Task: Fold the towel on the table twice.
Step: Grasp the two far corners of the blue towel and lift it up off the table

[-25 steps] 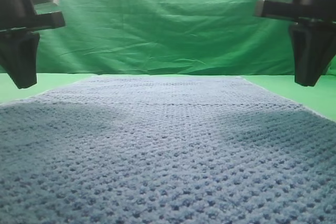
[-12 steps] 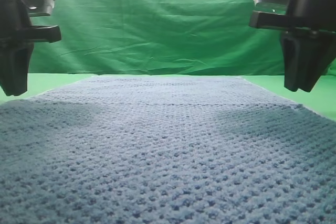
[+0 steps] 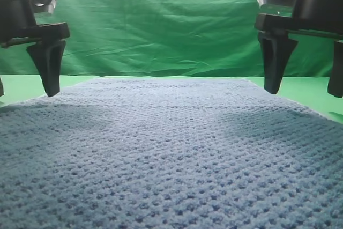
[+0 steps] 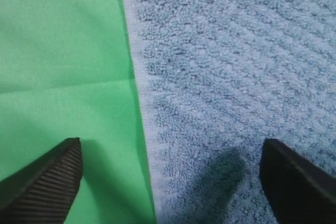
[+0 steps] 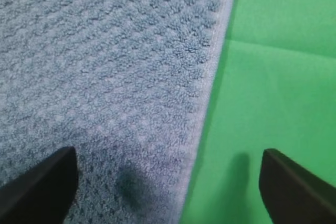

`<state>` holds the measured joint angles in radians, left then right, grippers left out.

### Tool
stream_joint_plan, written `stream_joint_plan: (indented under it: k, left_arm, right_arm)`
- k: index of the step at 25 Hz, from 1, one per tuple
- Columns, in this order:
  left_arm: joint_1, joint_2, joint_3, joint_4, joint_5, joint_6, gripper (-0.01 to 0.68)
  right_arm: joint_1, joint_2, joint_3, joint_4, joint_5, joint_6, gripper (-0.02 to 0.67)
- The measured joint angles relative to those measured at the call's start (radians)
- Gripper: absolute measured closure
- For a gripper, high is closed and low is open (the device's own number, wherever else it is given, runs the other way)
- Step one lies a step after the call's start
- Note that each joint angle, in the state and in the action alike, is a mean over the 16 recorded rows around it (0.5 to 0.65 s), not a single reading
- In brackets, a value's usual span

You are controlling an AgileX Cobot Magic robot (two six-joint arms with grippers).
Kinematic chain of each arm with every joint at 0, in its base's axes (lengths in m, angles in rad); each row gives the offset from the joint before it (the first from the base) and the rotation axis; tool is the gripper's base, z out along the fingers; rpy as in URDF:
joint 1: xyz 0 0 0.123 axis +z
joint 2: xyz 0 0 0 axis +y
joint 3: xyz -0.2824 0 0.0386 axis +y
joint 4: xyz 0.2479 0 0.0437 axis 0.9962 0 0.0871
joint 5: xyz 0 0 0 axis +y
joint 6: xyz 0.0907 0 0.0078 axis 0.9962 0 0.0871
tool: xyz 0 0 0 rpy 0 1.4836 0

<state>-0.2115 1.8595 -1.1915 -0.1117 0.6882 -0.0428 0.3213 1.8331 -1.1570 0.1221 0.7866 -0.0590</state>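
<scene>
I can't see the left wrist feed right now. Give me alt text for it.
The left tool hangs open above the towel's pale left edge, one fingertip over the bare green table and the other over the blue-grey waffle cloth. The towel lies flat and nothing is gripped.

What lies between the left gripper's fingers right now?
In the left wrist view, the towel's pale left edge runs up between the open left gripper's fingers, with bare green table on one side and towel on the other. Nothing is gripped.
</scene>
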Motion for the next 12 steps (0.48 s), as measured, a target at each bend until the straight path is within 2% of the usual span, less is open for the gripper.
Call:
stream_joint_plan:
  k: [12]
  left_arm:
    - [0.0,0.023,-0.001,-0.007,-0.002,0.001,0.078]
  right_arm:
    - [0.0,0.044,-0.004,-0.001,-0.016,-0.002,0.029]
